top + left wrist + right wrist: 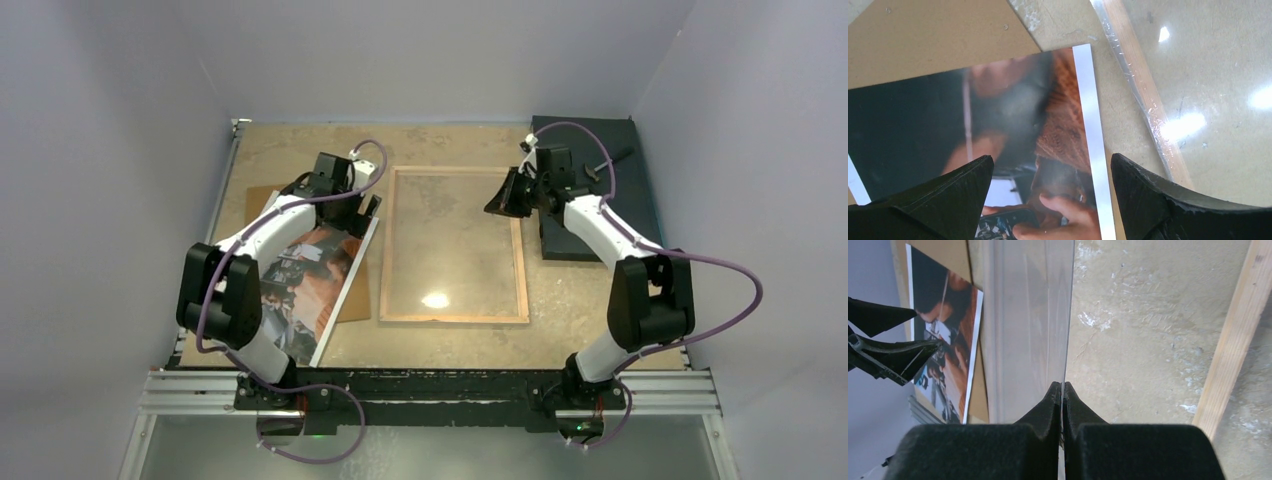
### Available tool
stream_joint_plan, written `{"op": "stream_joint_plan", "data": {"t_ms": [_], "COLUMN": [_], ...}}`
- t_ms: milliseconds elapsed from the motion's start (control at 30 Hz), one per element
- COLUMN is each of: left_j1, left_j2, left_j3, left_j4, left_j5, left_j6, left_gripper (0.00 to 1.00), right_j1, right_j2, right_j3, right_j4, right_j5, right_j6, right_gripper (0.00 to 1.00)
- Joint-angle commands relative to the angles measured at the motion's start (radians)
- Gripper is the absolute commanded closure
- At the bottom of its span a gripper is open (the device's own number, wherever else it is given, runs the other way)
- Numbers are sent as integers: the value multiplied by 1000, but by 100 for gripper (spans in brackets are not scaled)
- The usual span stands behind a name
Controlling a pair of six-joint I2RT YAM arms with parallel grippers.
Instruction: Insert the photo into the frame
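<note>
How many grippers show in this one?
2. The left gripper hangs open over an edge of the photo, left of the frame. The right gripper is shut on a clear sheet near the frame's far right corner.

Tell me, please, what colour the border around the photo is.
White: the photo has a white border, clearest in the left wrist view.

photo (310,280) face-up beside frame (455,318), seemingly apart
</note>
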State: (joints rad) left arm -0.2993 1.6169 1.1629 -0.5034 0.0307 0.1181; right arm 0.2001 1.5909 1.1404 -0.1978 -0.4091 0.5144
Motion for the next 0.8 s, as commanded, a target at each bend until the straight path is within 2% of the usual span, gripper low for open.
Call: {"op": "stream_joint_plan", "data": {"t_ms": [0,767], "left_j1": [-34,-51], "left_j2": [30,92], "left_j3": [1,23], "left_j4": [61,110], "left_j5": [-28,-64], "left_j6": [21,13], "left_gripper": [14,16], "right_j1": [-15,-30], "right_j2": [-5,-55], "right_j3": [61,-47], "right_j4": [-17,3], "right_j5": [85,149], "right_j6": [-52,-18], "right_gripper": [100,100]}}
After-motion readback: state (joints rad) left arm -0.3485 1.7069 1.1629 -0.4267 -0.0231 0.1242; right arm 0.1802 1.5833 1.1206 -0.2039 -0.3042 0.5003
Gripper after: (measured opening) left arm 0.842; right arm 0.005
